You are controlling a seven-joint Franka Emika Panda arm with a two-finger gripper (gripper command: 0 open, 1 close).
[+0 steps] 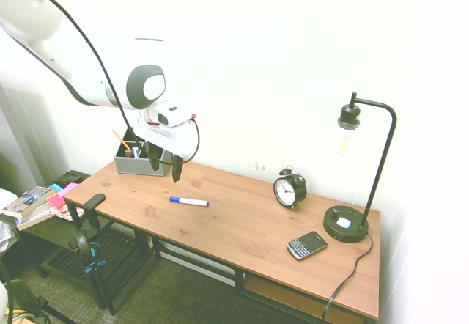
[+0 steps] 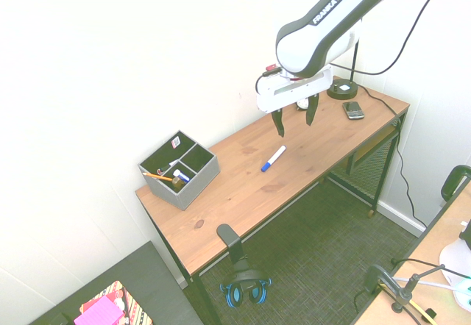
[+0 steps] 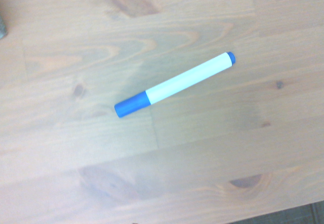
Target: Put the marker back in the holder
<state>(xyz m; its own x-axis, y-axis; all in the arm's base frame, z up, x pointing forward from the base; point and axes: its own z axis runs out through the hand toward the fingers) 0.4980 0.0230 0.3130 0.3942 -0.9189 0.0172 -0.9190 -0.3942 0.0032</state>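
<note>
Headphones (image 2: pixel 243 293) hang off the bench (image 2: pixel 243 193) front edge. Marker (image 2: pixel 273 158) lies flat mid-bench, white barrel, blue cap toward the front, nothing touching it. Pincer (image 2: pixel 292 119) hangs above and just beyond it, pointing down, fingers spread, empty. Holder (image 2: pixel 180 170) sits near the bench's end by the wall, well apart from the marker, with an orange pencil (image 2: pixel 158 176) and other pens inside. At the other end: alarm clock (image 1: pixel 289 189), phone (image 1: pixel 306 245), black desk lamp (image 1: pixel 359 177).
</note>
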